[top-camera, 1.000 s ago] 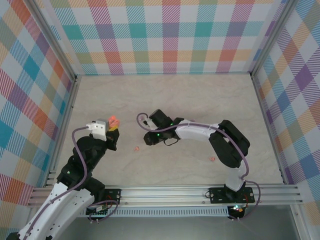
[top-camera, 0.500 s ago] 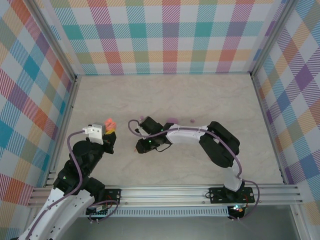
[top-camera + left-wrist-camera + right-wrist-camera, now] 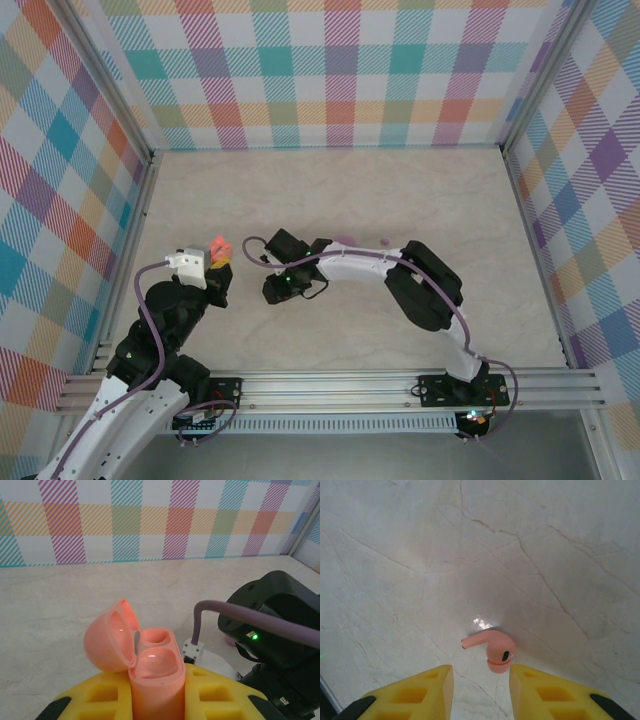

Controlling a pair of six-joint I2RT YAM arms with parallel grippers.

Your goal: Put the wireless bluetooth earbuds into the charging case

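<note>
**Top external view:** The orange charging case (image 3: 218, 246) is held off the desk (image 3: 360, 190) by the left gripper (image 3: 221, 262). The right gripper (image 3: 276, 290) is positioned low over the desk, near it.

**Left wrist view:** The charging case is clamped between the left fingers (image 3: 215, 695). The lid (image 3: 107, 640) is open and both wells are seen empty.

**Right wrist view:** One salmon earbud (image 3: 493, 648) is found lying on the desk just ahead of the right fingers (image 3: 422, 692), which are spread and released. It is not yet grasped.

No insertion is judged complete; pickup and seating remain.

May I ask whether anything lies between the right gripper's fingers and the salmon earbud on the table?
Nothing visible does: the salmon earbud lies on the table just ahead of the right gripper's open fingers. The left gripper holds the orange case open.
</note>
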